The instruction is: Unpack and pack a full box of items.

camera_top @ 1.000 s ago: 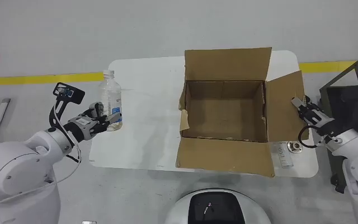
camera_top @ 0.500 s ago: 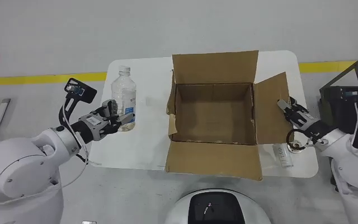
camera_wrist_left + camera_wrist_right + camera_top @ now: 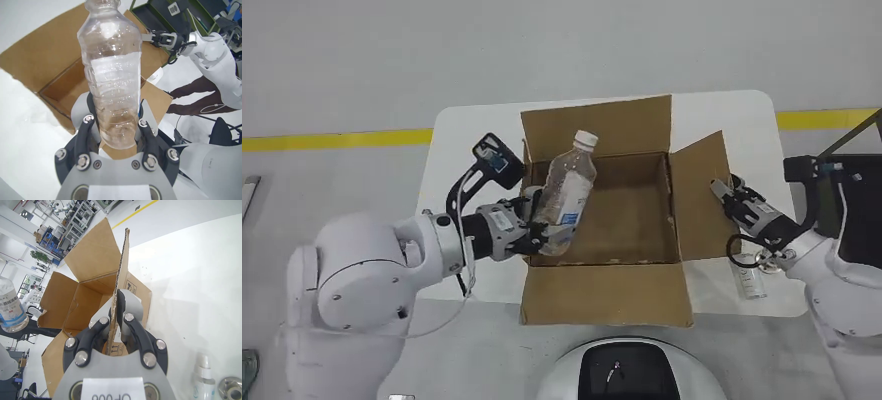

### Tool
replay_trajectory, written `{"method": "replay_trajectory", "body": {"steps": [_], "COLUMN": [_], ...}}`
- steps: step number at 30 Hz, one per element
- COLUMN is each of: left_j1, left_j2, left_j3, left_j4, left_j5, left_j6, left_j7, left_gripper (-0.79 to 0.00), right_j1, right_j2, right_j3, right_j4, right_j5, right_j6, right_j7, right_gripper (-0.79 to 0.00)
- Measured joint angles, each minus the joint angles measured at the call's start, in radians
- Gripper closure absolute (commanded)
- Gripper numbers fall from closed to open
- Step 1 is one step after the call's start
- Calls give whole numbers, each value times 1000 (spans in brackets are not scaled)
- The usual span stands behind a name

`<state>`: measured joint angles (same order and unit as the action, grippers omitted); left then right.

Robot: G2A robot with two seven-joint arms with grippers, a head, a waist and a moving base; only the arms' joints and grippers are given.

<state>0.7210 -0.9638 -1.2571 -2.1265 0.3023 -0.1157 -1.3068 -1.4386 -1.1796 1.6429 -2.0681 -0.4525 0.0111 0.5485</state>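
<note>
The left gripper squeezes the bottle, which tips over the box's left side. The right gripper pinches the right flap, near the table's right edge.

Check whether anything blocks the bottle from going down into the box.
Nothing visible does. The bottle, held by the left gripper, hangs tilted over the open box, and the right gripper holds the side flap outward.
</note>
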Motion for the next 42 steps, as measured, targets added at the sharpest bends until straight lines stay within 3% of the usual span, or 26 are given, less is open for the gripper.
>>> {"method": "replay_trajectory", "body": {"steps": [5, 18, 26, 36, 42], "left_j1": [-30, -28, 21, -3, -7], "left_j2": [-6, -6, -6, -17, -18], "left_j3": [83, 81, 115, 183, 188], "left_j4": [37, 38, 125, 270, 284], "left_j5": [27, 26, 43, 18, 16], "left_j6": [26, 27, 84, 192, 196], "left_j7": [-8, -5, 51, 35, 35], "left_gripper": [0, 0, 0, 0, 0], "right_j1": [-10, -14, -26, -44, -44], "right_j2": [2, 9, 13, 12, 13], "right_j3": [19, 28, 5, -25, -32], "right_j4": [-44, -133, -180, -221, -212], "right_j5": [24, 38, -21, -28, -33], "right_j6": [8, 22, 10, 22, 21], "right_j7": [2, 34, 23, -14, -14], "right_gripper": [0, 0, 0, 0, 0]}}
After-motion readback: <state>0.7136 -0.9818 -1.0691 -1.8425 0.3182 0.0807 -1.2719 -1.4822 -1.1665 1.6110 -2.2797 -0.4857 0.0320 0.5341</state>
